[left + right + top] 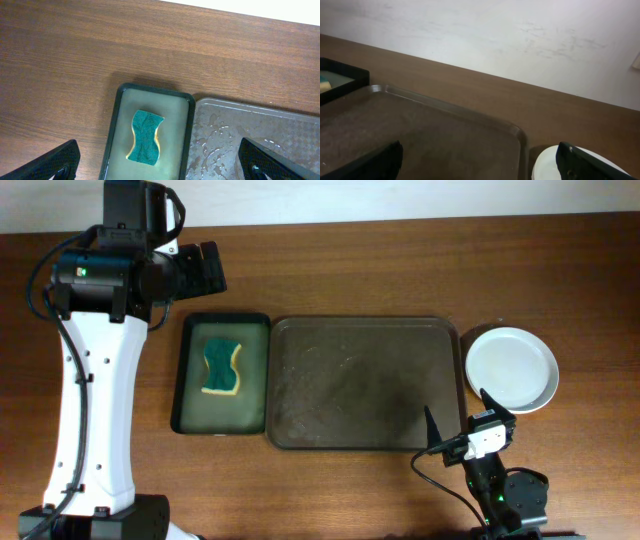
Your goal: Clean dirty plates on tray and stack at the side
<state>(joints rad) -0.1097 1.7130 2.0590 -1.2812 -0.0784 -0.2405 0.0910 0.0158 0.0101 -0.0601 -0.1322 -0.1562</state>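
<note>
The white plate sits just right of the tray [360, 395], close by the right gripper [456, 405], its fingers apart like the far-off left gripper's [216, 268].

A robot lab staged for dishwashing: a wood-grain counter [400, 270] against a plain white wall [495, 35], a brown tray [365, 385] at its middle. Left of the tray, a sponge [222, 366] in a black tray [250, 385] and a white robot arm [95, 400]; right of it, a white plate [511, 368].
</note>
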